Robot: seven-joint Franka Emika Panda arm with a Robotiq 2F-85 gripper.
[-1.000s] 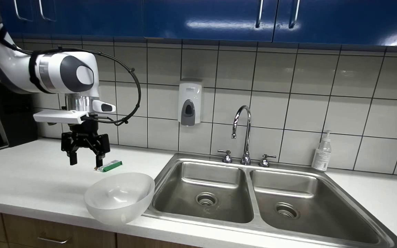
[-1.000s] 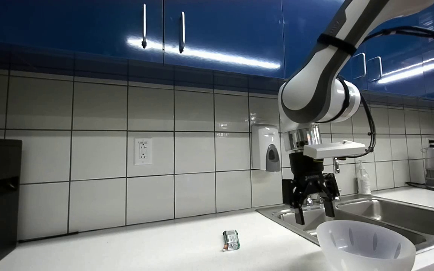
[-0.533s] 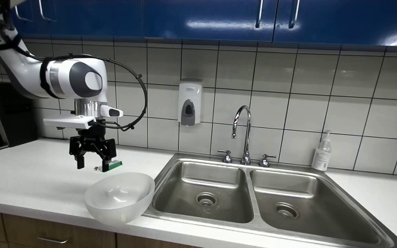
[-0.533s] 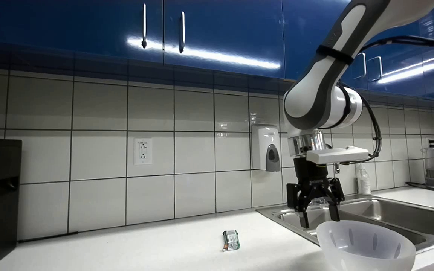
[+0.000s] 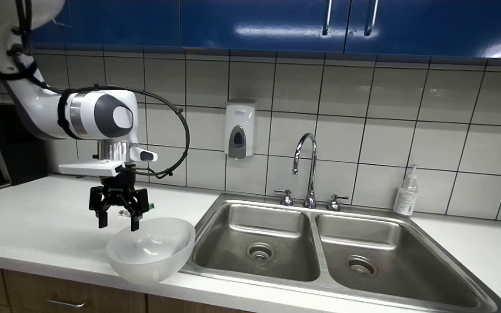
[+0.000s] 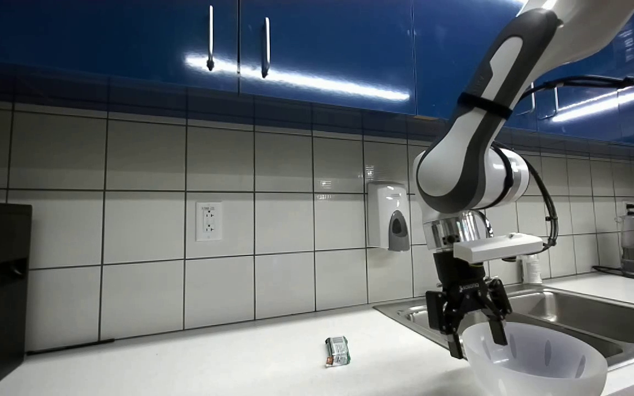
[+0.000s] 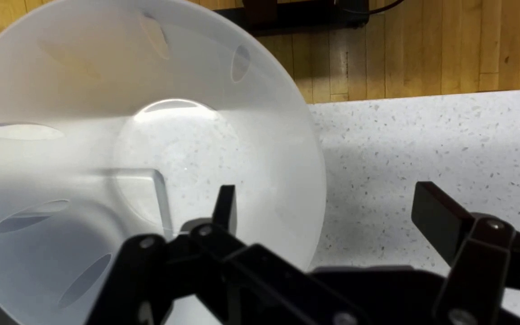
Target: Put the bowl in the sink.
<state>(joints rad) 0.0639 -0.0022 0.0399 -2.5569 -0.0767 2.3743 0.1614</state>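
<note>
Wrist view: the rim of the bowl (image 7: pixel 160 153) runs between the two fingers of the gripper (image 7: pixel 325 198). One finger (image 7: pixel 226 203) hangs over the bowl's hollow; its mate hangs outside the wall, above the counter (image 7: pixel 422 135). Gripper condition: fingers spread well apart, nothing held.

Bowl location: on the counter, close to its front edge and just beside the sink (image 5: pixel 224 248), in neither basin. From where I stand, and in an exterior view, the gripper (image 5: pixel 118 226) hangs at the side of the bowl away from the basins; the bowl therefore lies between gripper and sink.

Being round, the bowl has no long axis to match. The line that matters is its rim, and the fingers straddle it. I judge the step in hand to be lining up for a grasp, with the carry not yet begun. Whether the inner fingertip sits lower than the rim cannot be fairly settled from these angles.

Requirement for the next move, in my opinion: straight down with the wall kept between the fingers, then a squeeze. Likely fault: too shallow a bite on the smooth plastic.
</note>
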